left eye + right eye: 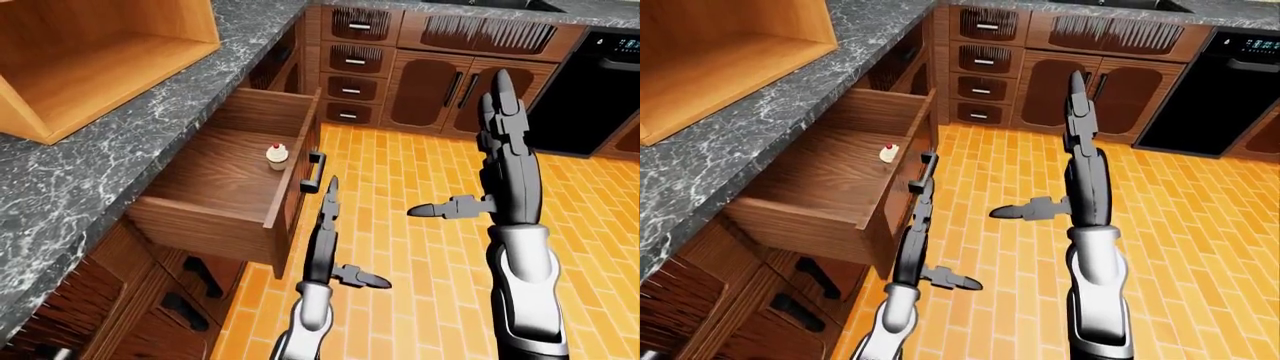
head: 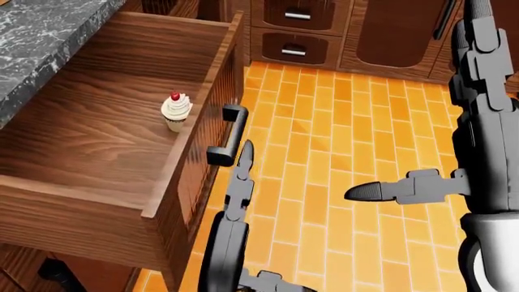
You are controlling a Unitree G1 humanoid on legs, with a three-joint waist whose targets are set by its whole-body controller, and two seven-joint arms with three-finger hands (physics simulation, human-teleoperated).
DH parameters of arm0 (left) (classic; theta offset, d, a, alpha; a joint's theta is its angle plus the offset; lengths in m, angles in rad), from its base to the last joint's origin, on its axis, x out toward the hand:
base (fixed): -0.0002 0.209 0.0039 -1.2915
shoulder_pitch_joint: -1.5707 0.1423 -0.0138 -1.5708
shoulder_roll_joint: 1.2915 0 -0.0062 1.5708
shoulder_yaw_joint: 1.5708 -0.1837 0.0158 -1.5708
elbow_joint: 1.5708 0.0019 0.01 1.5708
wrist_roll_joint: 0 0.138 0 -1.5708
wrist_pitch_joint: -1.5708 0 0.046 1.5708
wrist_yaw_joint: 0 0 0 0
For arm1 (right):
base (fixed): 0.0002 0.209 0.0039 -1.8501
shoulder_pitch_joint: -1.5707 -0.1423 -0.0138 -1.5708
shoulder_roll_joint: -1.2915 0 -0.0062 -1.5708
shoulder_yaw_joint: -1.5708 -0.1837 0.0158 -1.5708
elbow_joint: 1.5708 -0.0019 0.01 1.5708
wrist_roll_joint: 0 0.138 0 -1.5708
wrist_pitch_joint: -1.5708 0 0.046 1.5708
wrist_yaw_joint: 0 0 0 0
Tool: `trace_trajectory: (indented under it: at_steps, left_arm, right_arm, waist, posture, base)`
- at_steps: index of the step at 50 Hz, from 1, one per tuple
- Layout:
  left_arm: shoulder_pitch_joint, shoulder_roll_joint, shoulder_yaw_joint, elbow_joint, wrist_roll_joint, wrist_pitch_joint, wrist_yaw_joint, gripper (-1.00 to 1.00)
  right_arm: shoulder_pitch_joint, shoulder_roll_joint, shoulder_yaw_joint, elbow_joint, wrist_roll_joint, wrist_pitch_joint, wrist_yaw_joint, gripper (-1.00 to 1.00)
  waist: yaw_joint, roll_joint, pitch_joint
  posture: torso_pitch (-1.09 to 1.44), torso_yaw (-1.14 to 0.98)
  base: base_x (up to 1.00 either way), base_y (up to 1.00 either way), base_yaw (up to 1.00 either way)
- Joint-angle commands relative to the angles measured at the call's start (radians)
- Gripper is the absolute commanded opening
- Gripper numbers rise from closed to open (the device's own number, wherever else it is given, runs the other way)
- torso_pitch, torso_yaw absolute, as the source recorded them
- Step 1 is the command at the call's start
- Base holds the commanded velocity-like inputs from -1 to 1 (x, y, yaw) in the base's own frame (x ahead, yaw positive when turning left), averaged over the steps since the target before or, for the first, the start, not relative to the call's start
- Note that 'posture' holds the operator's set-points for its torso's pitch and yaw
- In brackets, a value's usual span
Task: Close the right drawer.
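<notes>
- Wooden drawer (image 2: pixel 105 140) stands pulled far out from under the grey stone counter (image 1: pixel 130 142), at the left of the head view, over the orange tile floor (image 2: pixel 324 152).
- One cupcake (image 2: pixel 175 111) sits inside it, near the front panel.
- One dark handle (image 2: pixel 227 135) is on the drawer front.
- Left hand (image 2: pixel 241 176) is flat, fingers straight, just below the handle and beside the drawer front, grasping nothing.
- Right hand (image 1: pixel 500 150) is raised, fingers straight, thumb out sideways, well apart from the drawer, empty.
- Four small drawers (image 1: pixel 352 69) are stacked in the far cabinets.
</notes>
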Motion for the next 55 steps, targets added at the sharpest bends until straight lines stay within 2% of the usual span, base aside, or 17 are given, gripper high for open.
trace_trajectory:
  at_steps: [1, 18, 34, 55]
  left_arm:
    - [-0.016, -0.012, -0.009, -0.032, -0.003, -0.035, 0.022, 1.00]
    - [-0.075, -0.013, 0.078, 0.029, -0.100, -0.001, 0.146, 1.00]
    - [-0.068, 0.000, 0.093, 0.002, -0.184, 0.020, 0.148, 1.00]
    - [-0.059, 0.004, 0.097, -0.045, -0.272, 0.101, 0.095, 1.00]
  right_arm:
    - [-0.022, -0.009, -0.008, -0.036, 0.003, -0.024, -0.007, 1.00]
    - [-0.021, -0.009, -0.008, -0.030, 0.003, -0.032, -0.009, 1.00]
    - [-0.020, -0.008, -0.006, -0.029, 0.000, -0.034, -0.008, 1.00]
    - [-0.014, -0.008, -0.011, -0.040, 0.003, -0.031, -0.006, 1.00]
  waist:
    - [0.000, -0.005, -0.019]
    - [-0.003, -0.001, -0.023]
    - [-0.004, 0.002, -0.023]
    - [-0.005, 0.004, -0.023]
  posture:
    - [0.00, 0.00]
    - [0.00, 0.00]
    - [0.00, 0.00]
    - [0.00, 0.00]
  base:
    - [0.00, 0.00, 0.00]
    - [0.00, 0.00, 0.00]
    - [0.00, 0.00, 0.00]
    - [0.00, 0.00, 0.00]
